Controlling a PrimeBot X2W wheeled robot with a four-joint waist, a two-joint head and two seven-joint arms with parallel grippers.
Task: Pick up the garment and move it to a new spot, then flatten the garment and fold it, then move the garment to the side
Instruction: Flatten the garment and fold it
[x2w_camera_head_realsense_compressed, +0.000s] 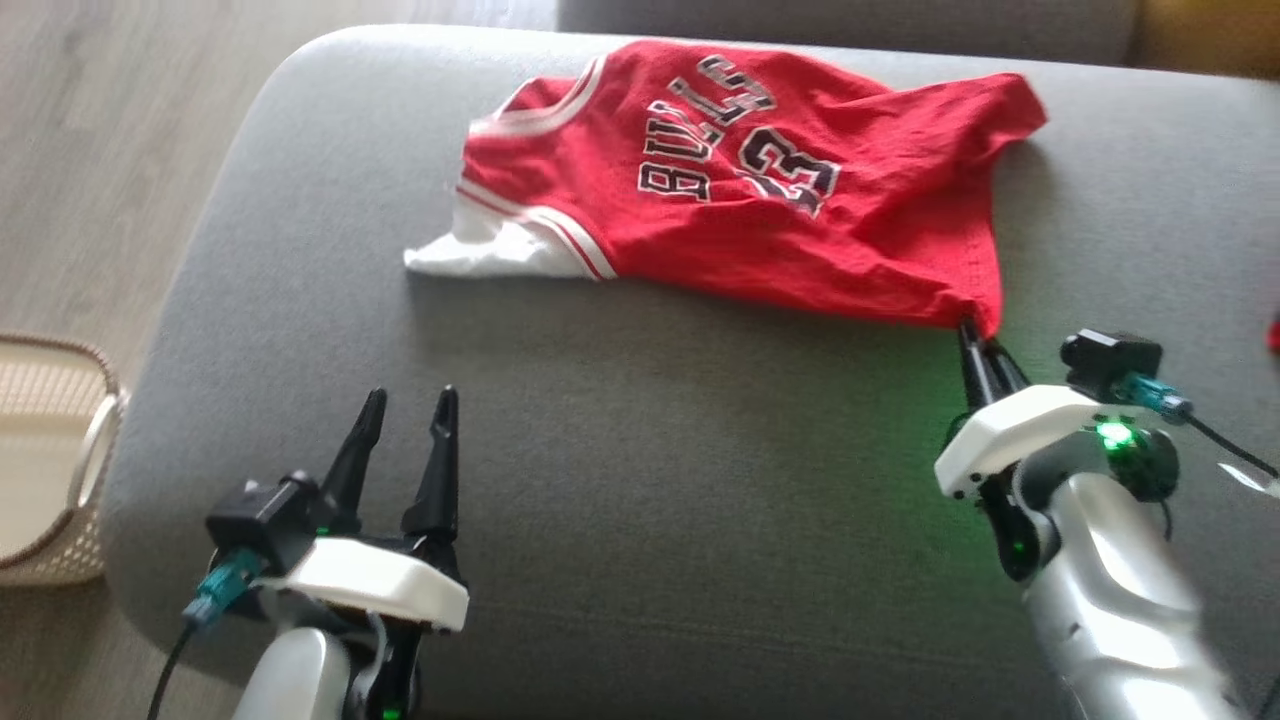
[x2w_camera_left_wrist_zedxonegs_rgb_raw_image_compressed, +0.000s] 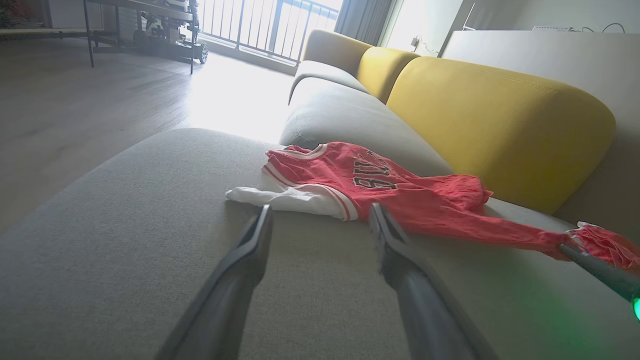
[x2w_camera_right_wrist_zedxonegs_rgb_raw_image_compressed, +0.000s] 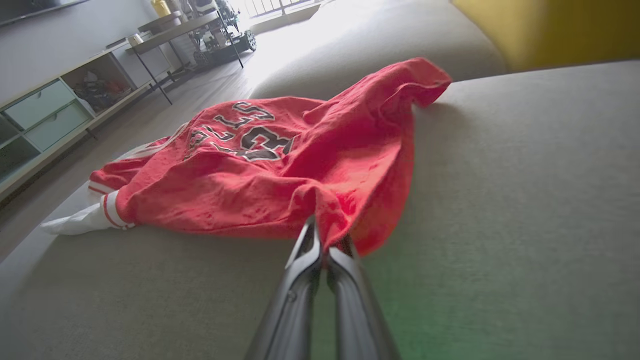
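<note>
Head view: where does the garment lie?

The red garment (x2w_camera_head_realsense_compressed: 760, 200), with dark lettering on it, lies spread on the grey sofa seat (x2w_camera_head_realsense_compressed: 600, 420) towards the far side. A white part sticks out at its left end.

And the claws there?

The right claw (x2w_camera_head_realsense_compressed: 975, 335) is clenched on the garment's near right corner, and the cloth is drawn to a point at the fingertips. The left claw (x2w_camera_head_realsense_compressed: 410, 400) is released, fingers apart over bare seat, well apart from the cloth. A woven basket (x2w_camera_head_realsense_compressed: 60, 450) stands on the floor at the left.

Left wrist view?

The left claw (x2w_camera_left_wrist_zedxonegs_rgb_raw_image_compressed: 321, 212) is spread wide with nothing between its fingers. The garment (x2w_camera_left_wrist_zedxonegs_rgb_raw_image_compressed: 400, 195) lies just beyond the tips and I see no contact. At the right edge the right claw (x2w_camera_left_wrist_zedxonegs_rgb_raw_image_compressed: 570, 248) pinches a stretched-out corner of the red cloth. A yellow backrest (x2w_camera_left_wrist_zedxonegs_rgb_raw_image_compressed: 500, 125) rises behind.

Right wrist view?

The right claw (x2w_camera_right_wrist_zedxonegs_rgb_raw_image_compressed: 327, 240) has both fingers pressed together on a bunched fold at the garment's (x2w_camera_right_wrist_zedxonegs_rgb_raw_image_compressed: 260, 175) near edge. The rest of the cloth lies rumpled on the seat (x2w_camera_right_wrist_zedxonegs_rgb_raw_image_compressed: 500, 200) ahead.
</note>
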